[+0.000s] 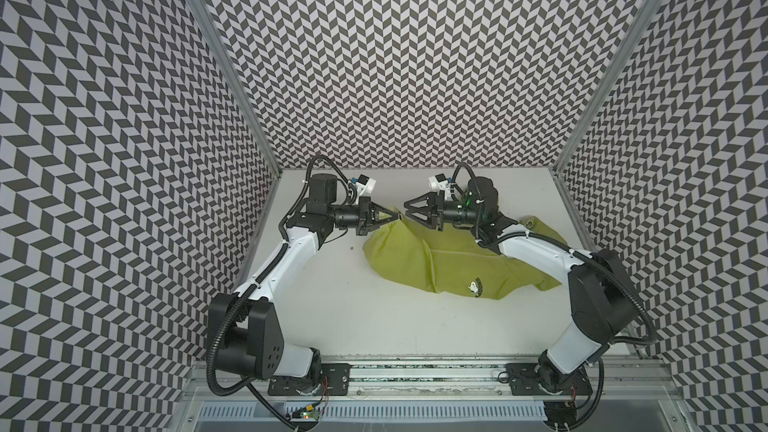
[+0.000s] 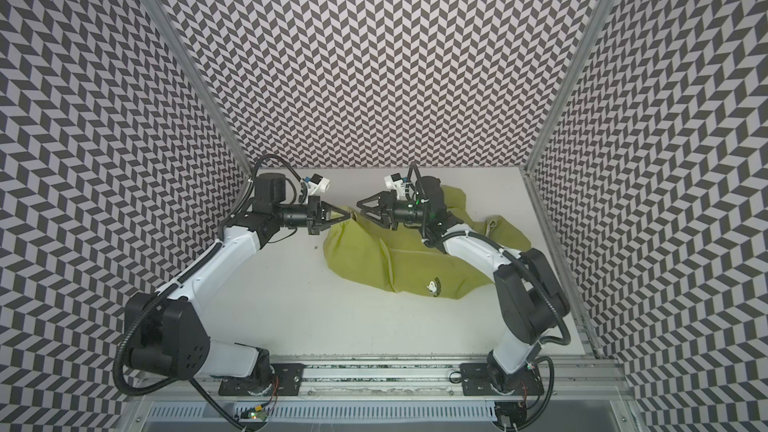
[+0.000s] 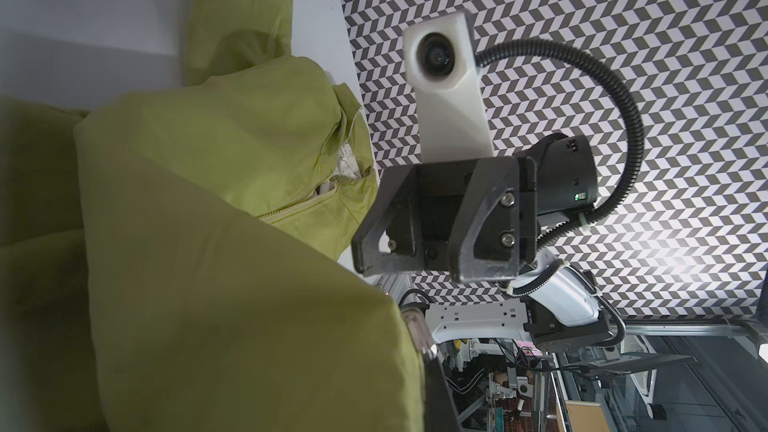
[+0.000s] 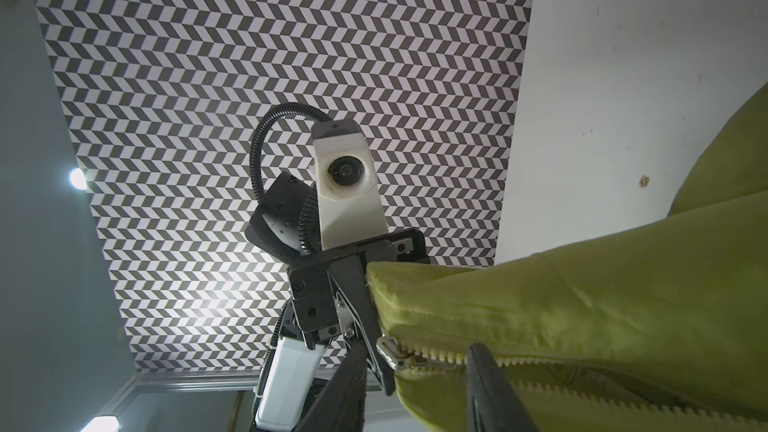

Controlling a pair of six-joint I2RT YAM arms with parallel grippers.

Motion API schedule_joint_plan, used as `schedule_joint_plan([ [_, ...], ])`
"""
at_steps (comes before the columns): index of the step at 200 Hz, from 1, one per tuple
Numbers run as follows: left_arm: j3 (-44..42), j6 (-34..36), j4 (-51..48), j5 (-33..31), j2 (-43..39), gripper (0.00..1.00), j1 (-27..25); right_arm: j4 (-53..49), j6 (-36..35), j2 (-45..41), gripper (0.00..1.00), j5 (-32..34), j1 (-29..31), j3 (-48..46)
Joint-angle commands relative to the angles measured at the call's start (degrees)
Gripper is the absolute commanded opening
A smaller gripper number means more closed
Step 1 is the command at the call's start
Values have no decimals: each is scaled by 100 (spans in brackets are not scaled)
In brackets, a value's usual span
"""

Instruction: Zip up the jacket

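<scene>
The lime-green jacket [image 1: 449, 259] [image 2: 399, 259] lies crumpled on the right half of the table, its cartoon emblem [image 1: 473, 286] facing up. My left gripper [image 1: 395, 214] [image 2: 350, 214] is shut on the jacket's raised end corner, and green fabric [image 3: 208, 243] covers the left and lower part of its wrist view. My right gripper [image 1: 406, 212] [image 2: 360, 210] [image 4: 415, 392] faces it tip to tip and stands open. Its two fingers [image 4: 345, 388] sit either side of the silver zipper slider [image 4: 392, 353] without pinching it. Behind the slider the pale zipper teeth [image 4: 540, 367] spread apart.
The white table [image 1: 332, 305] is walled on three sides by chevron-patterned panels [image 1: 415, 76]. The right arm [image 1: 532, 243] reaches over the jacket's back part. An aluminium rail [image 1: 415, 367] with both arm bases runs along the front edge.
</scene>
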Motion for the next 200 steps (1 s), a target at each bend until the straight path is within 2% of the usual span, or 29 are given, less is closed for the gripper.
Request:
schedule_joint_plan([
  [1, 39, -232, 625, 194, 37, 0, -50, 972, 653, 129, 40, 18, 96, -38],
  [27, 42, -361, 835, 195, 83, 0, -88, 1329, 982, 304, 43, 68, 138, -70],
  [91, 90, -420, 920, 152, 224, 0, -204, 1870, 1592, 565, 64, 216, 176, 27],
  [132, 142, -412, 952, 104, 288, 0, -212, 2080, 1924, 773, 65, 127, 280, 149],
  [200, 439, -6, 502, -107, 388, 0, -194, 1834, 1922, 756, 65, -205, 258, 20],
])
